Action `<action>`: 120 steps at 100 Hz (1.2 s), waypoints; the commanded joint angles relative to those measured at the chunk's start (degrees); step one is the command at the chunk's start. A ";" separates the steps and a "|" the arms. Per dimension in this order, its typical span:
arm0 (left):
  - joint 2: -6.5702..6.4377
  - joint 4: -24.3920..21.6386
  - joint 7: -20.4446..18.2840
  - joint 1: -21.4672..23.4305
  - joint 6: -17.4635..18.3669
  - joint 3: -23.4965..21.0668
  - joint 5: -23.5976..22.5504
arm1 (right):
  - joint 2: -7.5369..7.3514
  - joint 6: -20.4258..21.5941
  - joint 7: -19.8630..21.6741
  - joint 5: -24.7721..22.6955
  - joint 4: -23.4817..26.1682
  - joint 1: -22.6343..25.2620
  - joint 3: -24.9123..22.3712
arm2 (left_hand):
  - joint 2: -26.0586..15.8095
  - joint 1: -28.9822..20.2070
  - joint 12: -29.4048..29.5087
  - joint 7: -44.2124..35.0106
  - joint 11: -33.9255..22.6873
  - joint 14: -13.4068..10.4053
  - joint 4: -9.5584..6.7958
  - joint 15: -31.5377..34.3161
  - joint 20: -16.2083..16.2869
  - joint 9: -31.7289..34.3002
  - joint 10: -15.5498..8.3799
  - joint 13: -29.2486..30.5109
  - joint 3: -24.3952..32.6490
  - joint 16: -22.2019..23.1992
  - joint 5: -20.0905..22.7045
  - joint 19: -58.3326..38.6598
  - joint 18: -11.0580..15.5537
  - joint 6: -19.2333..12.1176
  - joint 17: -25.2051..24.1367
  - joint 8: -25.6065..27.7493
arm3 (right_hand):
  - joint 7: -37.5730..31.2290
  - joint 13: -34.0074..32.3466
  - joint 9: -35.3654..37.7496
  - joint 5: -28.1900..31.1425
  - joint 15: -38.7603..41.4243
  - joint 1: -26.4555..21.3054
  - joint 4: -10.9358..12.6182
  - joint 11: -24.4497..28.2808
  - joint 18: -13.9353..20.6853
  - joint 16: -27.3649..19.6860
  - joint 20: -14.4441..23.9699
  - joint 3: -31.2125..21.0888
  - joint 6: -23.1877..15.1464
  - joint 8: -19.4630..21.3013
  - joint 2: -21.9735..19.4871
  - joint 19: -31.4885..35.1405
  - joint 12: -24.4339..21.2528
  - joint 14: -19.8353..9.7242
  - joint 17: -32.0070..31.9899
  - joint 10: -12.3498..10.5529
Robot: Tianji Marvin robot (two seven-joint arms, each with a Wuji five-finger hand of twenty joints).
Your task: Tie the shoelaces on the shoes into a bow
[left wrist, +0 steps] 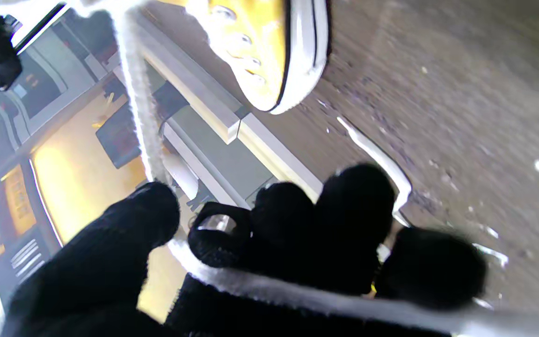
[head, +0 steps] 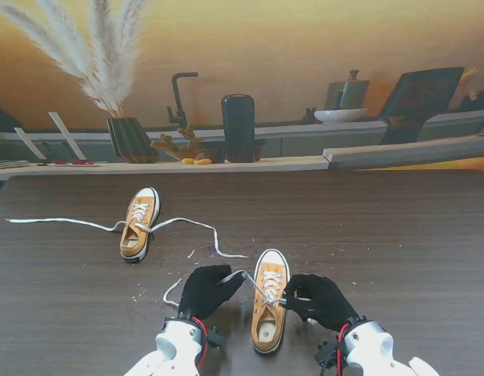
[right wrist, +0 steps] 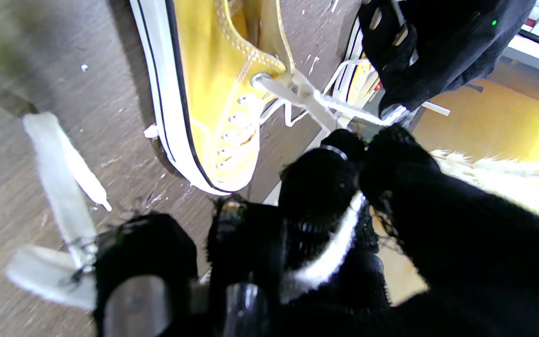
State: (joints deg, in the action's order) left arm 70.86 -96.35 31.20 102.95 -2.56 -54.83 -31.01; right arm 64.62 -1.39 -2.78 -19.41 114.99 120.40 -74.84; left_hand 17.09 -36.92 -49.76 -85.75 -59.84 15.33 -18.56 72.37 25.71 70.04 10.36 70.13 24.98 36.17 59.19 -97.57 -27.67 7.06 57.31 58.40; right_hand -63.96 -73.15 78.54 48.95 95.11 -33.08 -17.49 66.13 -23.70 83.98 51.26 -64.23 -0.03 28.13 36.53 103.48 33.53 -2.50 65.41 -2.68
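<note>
While each robot hand (head: 204,290) (head: 319,301) grips a lace, dark wood-grain table (head: 399,235) carries white flecks.

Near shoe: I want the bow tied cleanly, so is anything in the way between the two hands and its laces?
Nothing visible: left hand and right hand flank the near shoe, each already gripping a lace.
</note>
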 commanded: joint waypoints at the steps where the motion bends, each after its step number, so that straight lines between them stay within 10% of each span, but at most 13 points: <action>1: -0.59 -0.76 -0.19 0.61 -0.10 -0.58 0.40 | -0.11 -0.29 0.83 -0.17 0.68 0.17 -0.27 | -2.19 2.29 -1.99 -3.54 -3.38 -1.69 -0.87 8.50 4.24 4.55 -1.80 2.76 -0.99 2.14 2.83 -11.70 5.24 0.10 3.50 1.44 | 0.08 -2.27 3.11 2.39 4.06 0.66 0.74 -0.08 0.64 2.18 0.32 -0.03 -2.03 -1.01 1.12 11.13 0.53 -11.94 1.90 5.77; 14: -1.18 -2.16 -0.65 1.66 -4.27 -1.37 -2.69 | -0.16 -0.79 1.11 -0.59 0.86 0.00 -0.62 | -2.47 2.62 -2.31 -4.05 -4.80 -9.10 -1.58 20.95 9.66 7.00 -2.60 2.85 -1.25 1.66 3.79 -22.18 18.13 -1.27 5.05 1.32 | 0.50 -2.30 3.70 3.05 4.58 1.34 0.72 0.03 0.80 2.42 0.50 -0.21 -2.10 -1.58 1.51 11.85 0.69 -12.69 1.97 5.59; 22: -1.54 -2.64 -1.35 2.16 -5.58 -1.92 -3.85 | -0.17 -0.99 1.12 -1.04 0.99 -0.02 -0.89 | -2.45 2.70 -2.29 -4.05 -5.29 -10.91 -2.04 24.01 13.68 7.92 -2.80 2.82 -1.23 1.68 4.23 -22.40 20.82 -1.69 5.70 1.27 | 0.83 -2.31 3.89 3.14 4.80 1.84 0.61 0.09 0.95 2.55 0.58 -0.13 -2.15 -1.89 1.45 12.16 0.81 -13.07 1.99 5.75; 36: -1.81 -2.89 -1.99 2.71 -6.95 -2.91 -4.72 | 0.00 -0.86 0.72 -0.71 1.58 0.45 -1.81 | -3.00 2.73 -2.19 -2.39 -5.97 -10.11 -1.58 24.90 15.80 8.48 -2.46 2.80 -1.80 1.45 4.32 -22.40 21.05 -3.02 5.75 0.61 | 3.57 -2.31 3.63 2.26 4.83 5.34 0.30 -0.31 1.01 2.68 0.55 0.50 -1.35 -4.32 0.97 12.41 1.01 -13.21 1.96 6.06; 56: -2.28 -4.98 -2.20 4.29 -8.18 -4.03 -6.91 | 0.49 -0.28 -1.07 0.09 3.58 1.65 -3.17 | -6.80 -1.93 -1.40 10.34 -11.83 -14.45 6.83 27.12 17.74 8.28 -3.60 2.83 -12.85 0.92 -0.88 -22.40 21.91 -7.49 5.95 -0.92 | 9.73 -2.31 3.27 1.02 4.81 7.35 0.70 -0.69 1.02 2.74 0.55 -0.28 0.04 -8.17 0.67 12.58 1.28 -13.18 1.98 6.39; 64: -2.68 -5.99 -2.88 4.87 -8.43 -4.49 -8.27 | 0.58 -0.22 -1.31 0.32 4.38 1.95 -3.55 | -7.04 -4.43 -1.25 21.28 -15.15 -17.62 8.16 27.66 17.96 8.02 -9.73 2.87 -15.13 0.76 -8.01 -22.40 23.86 -7.34 6.12 -5.46 | 10.90 -2.31 3.07 0.63 4.81 7.57 0.82 -0.79 1.05 2.74 0.54 -0.39 0.26 -8.63 0.59 12.59 1.31 -13.18 1.98 6.47; 81: -2.84 -6.82 -2.73 5.53 -6.80 -5.40 -8.72 | 0.74 -0.27 -1.96 0.33 5.77 2.34 -3.78 | 0.54 -10.21 0.95 37.72 -16.82 -17.68 10.26 27.74 17.71 7.84 -12.66 2.86 -12.03 0.71 -14.37 -22.40 23.77 -7.34 6.09 -26.80 | 12.56 -2.31 2.80 0.43 4.81 7.62 1.06 -0.90 1.08 2.75 0.51 -0.60 0.49 -9.23 0.56 12.60 1.40 -13.18 1.98 6.40; 101: -2.20 -6.48 -2.89 5.69 4.45 -7.08 -1.29 | 0.98 -0.15 -3.17 0.35 6.59 2.11 -3.33 | 4.82 -18.39 1.74 49.13 -16.35 -16.54 12.77 27.22 17.35 7.88 -12.51 2.85 -9.83 0.59 -18.57 -22.40 22.83 -5.67 5.98 -40.63 | 12.41 -2.35 2.65 0.57 4.81 6.92 0.93 -1.25 1.90 2.99 0.66 -0.85 0.05 -9.24 1.49 13.15 1.38 -14.56 2.10 6.13; 120: -2.53 -6.57 -10.12 5.36 14.95 -7.94 8.25 | 1.33 1.27 -5.18 0.61 6.52 1.51 -2.11 | 5.26 -12.54 2.35 59.58 -15.44 -15.22 15.28 26.36 15.81 7.98 -11.08 2.84 -1.26 0.38 -19.38 -22.40 21.45 -3.78 5.75 -42.23 | 12.01 -2.35 2.24 0.36 4.86 6.39 0.79 -1.88 2.12 3.13 0.65 -1.08 -0.07 -9.42 1.94 13.26 1.21 -14.68 2.08 6.30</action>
State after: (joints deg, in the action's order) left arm 68.71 -102.29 23.27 108.52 12.42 -62.94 -21.45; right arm 65.66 -0.94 -8.33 -18.81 120.99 122.21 -77.34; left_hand 21.39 -52.56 -48.32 -29.66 -74.32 2.69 -4.76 95.49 42.05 74.05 -2.31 71.16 20.86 36.34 41.80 -105.11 -12.73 2.62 61.44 17.35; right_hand -51.79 -73.26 79.01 50.69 95.65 -26.80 -17.48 64.68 -23.09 85.25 51.26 -64.45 0.85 20.11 37.43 103.49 34.20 -2.76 65.45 -2.68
